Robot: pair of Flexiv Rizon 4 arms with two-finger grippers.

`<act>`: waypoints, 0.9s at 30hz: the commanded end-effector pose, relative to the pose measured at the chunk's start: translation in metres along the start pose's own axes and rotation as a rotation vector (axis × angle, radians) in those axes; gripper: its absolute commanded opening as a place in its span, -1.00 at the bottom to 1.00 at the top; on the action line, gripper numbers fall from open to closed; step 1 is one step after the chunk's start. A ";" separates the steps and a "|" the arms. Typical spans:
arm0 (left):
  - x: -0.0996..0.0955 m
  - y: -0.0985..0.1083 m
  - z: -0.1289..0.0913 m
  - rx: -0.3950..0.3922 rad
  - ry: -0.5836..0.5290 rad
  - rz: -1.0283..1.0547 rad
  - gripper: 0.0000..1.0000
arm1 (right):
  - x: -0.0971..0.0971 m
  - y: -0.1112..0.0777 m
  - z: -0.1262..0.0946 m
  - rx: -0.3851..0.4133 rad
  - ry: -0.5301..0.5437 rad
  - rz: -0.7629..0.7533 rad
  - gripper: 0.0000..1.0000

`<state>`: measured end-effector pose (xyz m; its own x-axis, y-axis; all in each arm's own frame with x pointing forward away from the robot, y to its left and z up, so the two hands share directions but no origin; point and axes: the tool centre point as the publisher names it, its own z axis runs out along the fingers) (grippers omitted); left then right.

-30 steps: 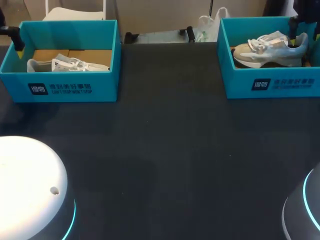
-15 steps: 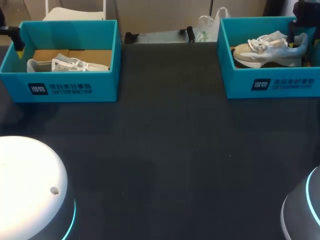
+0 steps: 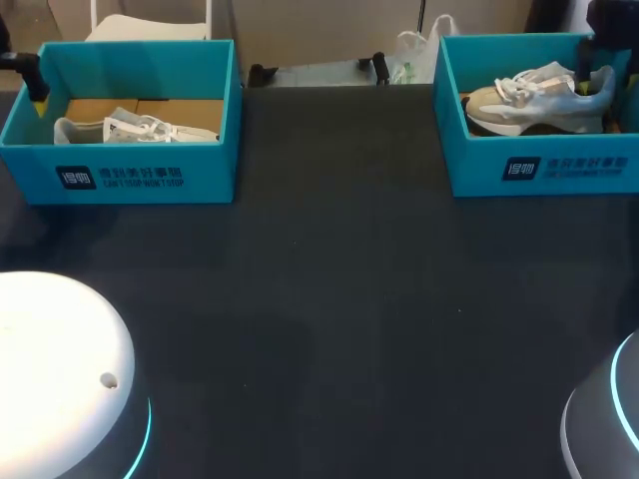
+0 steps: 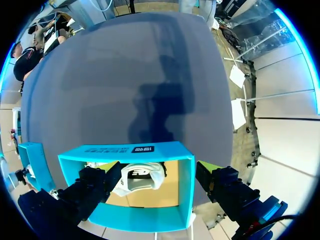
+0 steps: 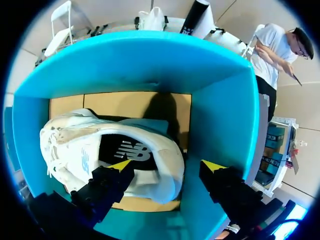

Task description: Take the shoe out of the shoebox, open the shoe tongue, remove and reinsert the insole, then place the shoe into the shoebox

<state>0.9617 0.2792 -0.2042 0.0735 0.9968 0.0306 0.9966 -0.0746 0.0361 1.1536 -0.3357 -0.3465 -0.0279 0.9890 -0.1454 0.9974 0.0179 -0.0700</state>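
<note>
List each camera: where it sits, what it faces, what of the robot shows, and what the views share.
Head view: above and behind, looking down on the table; left arm and right arm show at the near corners.
Left wrist view: above the left shoebox, facing down at its white shoe; open left jaws show.
Right wrist view: above the right shoebox, facing into its beige shoe; open right jaws show.
Shared: the head view shows both shoeboxes too.
</note>
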 end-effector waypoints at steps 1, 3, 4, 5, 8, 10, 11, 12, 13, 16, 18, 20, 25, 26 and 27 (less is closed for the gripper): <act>0.000 -0.001 0.000 -0.002 0.002 0.001 1.00 | -0.003 0.001 0.002 0.014 0.008 0.005 0.52; 0.000 -0.001 0.000 -0.002 0.002 0.001 1.00 | -0.003 0.002 0.004 0.017 0.009 0.006 0.47; 0.000 -0.001 0.000 -0.002 0.002 0.001 1.00 | -0.003 0.002 0.005 0.018 0.010 0.006 0.48; 0.000 -0.001 0.000 -0.002 0.002 0.001 1.00 | -0.003 0.002 0.006 0.019 0.010 0.007 0.49; 0.000 -0.001 0.000 -0.002 0.002 0.001 1.00 | -0.003 0.004 0.007 0.021 0.011 0.006 0.46; 0.000 -0.001 0.000 -0.002 0.002 0.001 1.00 | -0.003 0.004 0.009 0.023 0.012 0.005 0.47; 0.000 -0.001 0.000 -0.002 0.002 0.001 1.00 | -0.003 0.005 0.011 0.024 0.012 0.004 0.45; 0.000 -0.001 0.000 -0.002 0.002 0.001 1.00 | -0.002 0.005 0.012 0.025 0.013 0.003 0.45; 0.000 -0.001 0.000 -0.002 0.002 0.001 1.00 | -0.002 0.006 0.014 0.028 0.013 0.000 0.45; 0.000 -0.001 0.000 -0.002 0.002 0.001 1.00 | -0.002 0.006 0.018 0.037 0.011 -0.003 0.40; 0.000 -0.001 0.000 -0.002 0.002 0.001 1.00 | -0.002 0.006 0.022 0.038 0.013 -0.002 0.44; 0.000 -0.001 0.000 -0.002 0.002 0.001 1.00 | -0.002 0.005 0.025 0.039 0.019 -0.003 0.44; 0.000 -0.001 0.000 -0.002 0.002 0.001 1.00 | -0.002 0.005 0.032 0.050 0.021 -0.007 0.28; 0.000 -0.001 0.000 -0.002 0.002 0.001 1.00 | -0.002 0.005 0.033 0.056 0.024 -0.006 0.22; 0.000 -0.001 0.000 -0.002 0.002 0.001 1.00 | -0.002 0.005 0.034 0.058 0.026 -0.005 0.15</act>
<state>0.9617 0.2792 -0.2042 0.0735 0.9968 0.0307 0.9966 -0.0746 0.0361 1.1447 -0.3395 -0.3751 -0.0313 0.9915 -0.1265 0.9952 0.0192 -0.0959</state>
